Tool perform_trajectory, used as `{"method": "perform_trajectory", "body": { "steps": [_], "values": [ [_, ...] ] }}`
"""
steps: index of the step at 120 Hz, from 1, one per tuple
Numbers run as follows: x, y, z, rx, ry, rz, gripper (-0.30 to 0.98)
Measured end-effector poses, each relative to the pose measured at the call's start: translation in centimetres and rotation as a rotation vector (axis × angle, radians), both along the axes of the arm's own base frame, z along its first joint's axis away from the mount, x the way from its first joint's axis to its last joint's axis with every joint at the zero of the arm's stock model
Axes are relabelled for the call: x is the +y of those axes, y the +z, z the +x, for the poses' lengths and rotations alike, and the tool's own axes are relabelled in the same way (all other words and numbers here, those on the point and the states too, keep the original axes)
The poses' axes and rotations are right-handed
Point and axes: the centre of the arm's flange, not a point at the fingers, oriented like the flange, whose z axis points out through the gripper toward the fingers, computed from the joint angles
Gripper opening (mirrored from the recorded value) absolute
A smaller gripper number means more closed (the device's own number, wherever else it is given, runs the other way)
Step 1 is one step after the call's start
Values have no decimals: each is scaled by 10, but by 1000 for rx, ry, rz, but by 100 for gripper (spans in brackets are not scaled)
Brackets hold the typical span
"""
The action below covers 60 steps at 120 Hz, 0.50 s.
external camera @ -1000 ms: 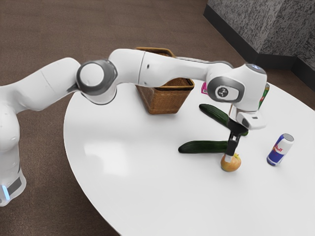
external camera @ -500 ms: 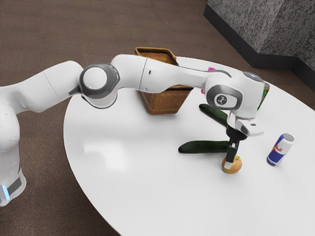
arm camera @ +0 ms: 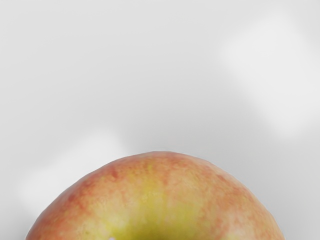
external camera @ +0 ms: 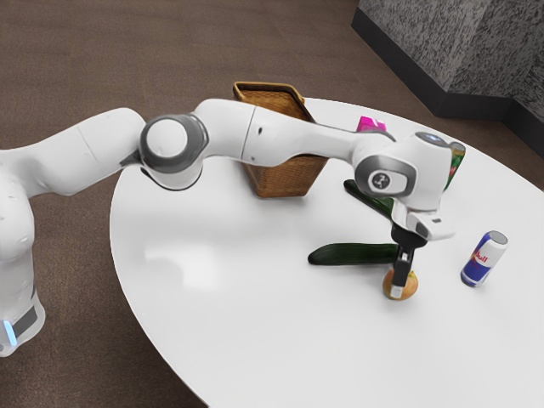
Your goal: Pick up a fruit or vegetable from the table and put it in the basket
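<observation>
My gripper (external camera: pixel 399 287) is down at the apple (external camera: pixel 410 286), covering part of it in the exterior view. The apple is red and yellow and sits on the white table. Whether the gripper is open or shut is hidden from me. In the wrist view the apple (arm camera: pixel 165 195) lies large just under my hand, stem hollow upward. A dark green cucumber (external camera: pixel 348 254) lies beside the gripper, and a second cucumber (external camera: pixel 367 197) lies farther back, partly behind the hand. The brown wicker basket (external camera: pixel 285 180) stands at the back, partly hidden by the arm.
A blue and white can (external camera: pixel 484 258) stands upright toward the exterior view's right. Behind the hand are a pink item (external camera: pixel 371 125) and a green can (external camera: pixel 457 161). The round table's edge (external camera: pixel 118 255) curves along the exterior view's left.
My hand has come down lower around the apple, and the arm has sunk with it. The apple has shifted very slightly toward the exterior view's right and front.
</observation>
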Motion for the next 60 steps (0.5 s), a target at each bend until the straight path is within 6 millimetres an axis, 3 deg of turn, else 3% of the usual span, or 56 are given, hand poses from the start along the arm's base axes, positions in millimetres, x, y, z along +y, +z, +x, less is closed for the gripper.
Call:
{"method": "perform_trajectory", "body": {
  "steps": [7,22,30,36,41,48,60],
  "values": [
    [0,-2,1,-2,2,-5,65],
    [1,-6,0,3,7,-11,43],
    [0,3,-2,-9,8,4,35],
    [-1,32,-10,-47,10,74,25],
    [0,64,-21,-80,18,155,23],
    [9,118,-50,-114,51,280,21],
    [65,174,-102,-79,180,399,17]
  ]
}}
